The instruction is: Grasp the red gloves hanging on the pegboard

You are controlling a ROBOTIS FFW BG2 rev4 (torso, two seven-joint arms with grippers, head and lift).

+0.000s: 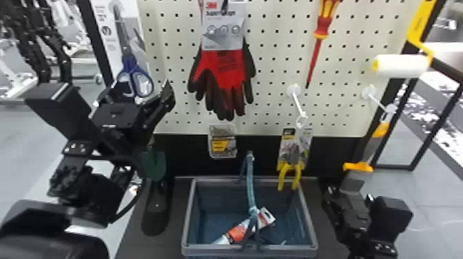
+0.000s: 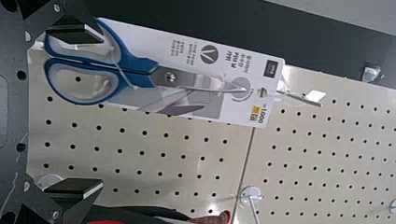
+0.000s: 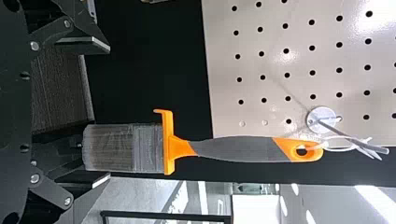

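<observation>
The left gripper, spread wide before the scissors, should be shifted right until the red gloves are centred within it, then closed.

Pegboard is carrying red gloves, scissors, a screwdriver. Blue bin is sitting on the dark worktop below.

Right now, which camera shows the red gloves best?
The head view: the whole pair of red gloves hangs on the pegboard, fingers down, nothing in front of it. The left wrist view catches just a red sliver of them. The right wrist view faces a paintbrush instead.
</observation>
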